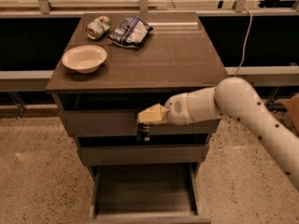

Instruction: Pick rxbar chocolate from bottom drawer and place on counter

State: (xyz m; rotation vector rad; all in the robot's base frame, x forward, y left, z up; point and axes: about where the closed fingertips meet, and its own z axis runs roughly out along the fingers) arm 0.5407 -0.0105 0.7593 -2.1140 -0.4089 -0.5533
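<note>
My gripper (144, 124) is in front of the cabinet, level with the top drawer's front and just below the counter (177, 59). It is shut on a small dark bar, the rxbar chocolate (144, 133), which hangs down from the fingers. The white arm reaches in from the right. The bottom drawer (107, 190) is pulled open below, and its tray shows nothing inside.
On the counter stand a cream bowl (84, 58) at the left, a tipped can (98, 27) and a blue-white snack bag (131, 31) at the back. The middle drawer (140, 153) is slightly out. A ledge runs behind the cabinet.
</note>
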